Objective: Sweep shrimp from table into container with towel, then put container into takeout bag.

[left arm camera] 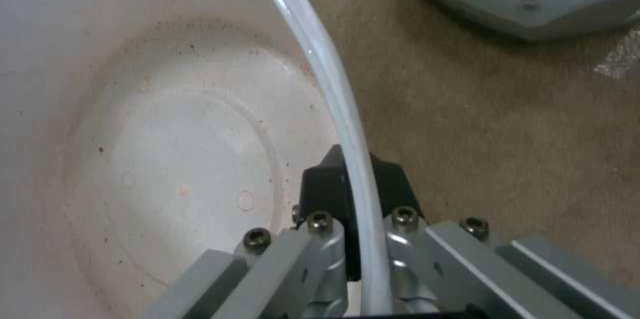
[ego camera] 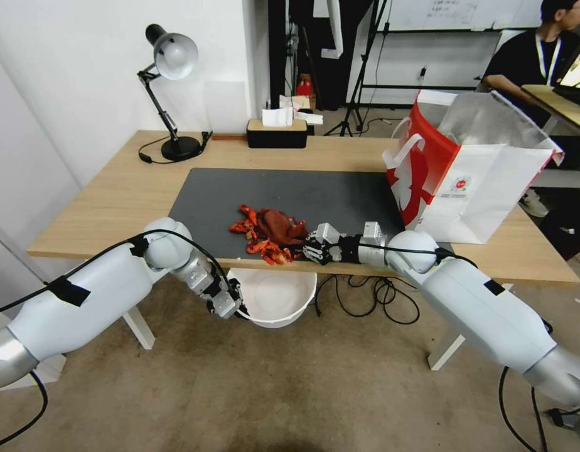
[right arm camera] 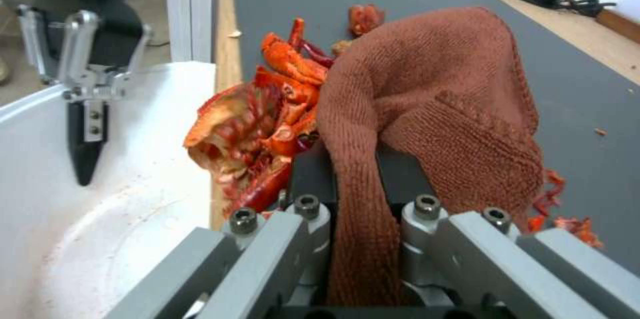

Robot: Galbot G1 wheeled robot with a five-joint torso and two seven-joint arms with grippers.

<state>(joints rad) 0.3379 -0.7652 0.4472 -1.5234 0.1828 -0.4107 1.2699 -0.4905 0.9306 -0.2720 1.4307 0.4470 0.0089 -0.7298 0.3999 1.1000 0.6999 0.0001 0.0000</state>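
From the head camera, glossy red-orange shrimp [ego camera: 265, 235] lie heaped at the table [ego camera: 114, 201] edge, directly above the white container [ego camera: 277, 298].

At the left wrist, the left gripper [left arm camera: 357, 184] pinches the container's rim.

At the right wrist, the right gripper [right arm camera: 357, 179] clamps the rust-brown towel [right arm camera: 433, 109] against the shrimp.

A light wood desk [ego camera: 114, 201] carries a dark grey mat [ego camera: 315, 194], black lamp [ego camera: 171, 94], tissue box [ego camera: 277, 133] and takeout bag [ego camera: 472, 182].
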